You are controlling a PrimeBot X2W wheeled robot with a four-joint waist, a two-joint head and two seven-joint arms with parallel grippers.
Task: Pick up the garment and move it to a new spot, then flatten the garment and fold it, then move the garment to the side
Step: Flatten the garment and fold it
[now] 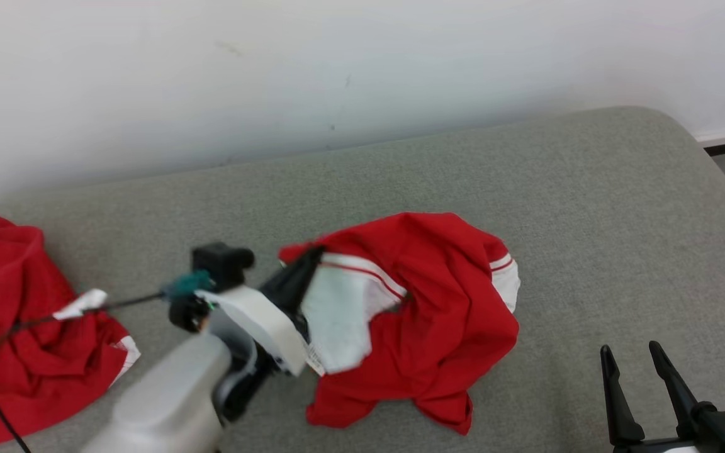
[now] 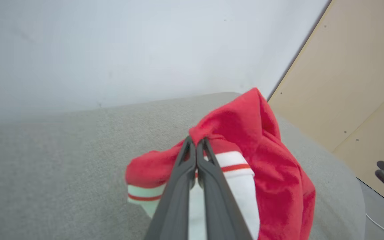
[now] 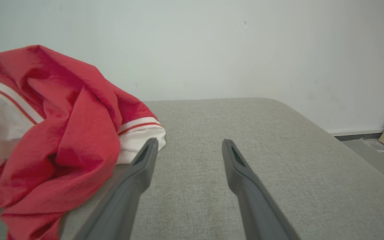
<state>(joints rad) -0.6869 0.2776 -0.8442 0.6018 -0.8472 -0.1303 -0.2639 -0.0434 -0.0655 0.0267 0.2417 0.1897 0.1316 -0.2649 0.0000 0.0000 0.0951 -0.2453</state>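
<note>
Where left fingers (image 2: pixel 178 186) pinch, garment (image 2: pixel 272 173) bunches

- Around the garment (image 1: pixel 438 302), the grey cushion (image 1: pixel 589 207) lies bare from 12 to 3 o'clock.
- At 9 o'clock, a second red cloth (image 1: pixel 16 327) and a cable (image 1: pixel 136 299) block passage.
- Farther out at 12 o'clock, the wall (image 1: pixel 337 63) closes.

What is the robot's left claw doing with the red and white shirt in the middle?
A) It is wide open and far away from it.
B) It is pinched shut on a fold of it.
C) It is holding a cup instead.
B: in the left wrist view the left gripper has its two dark fingers pressed together on a red fold of the garment.
</note>
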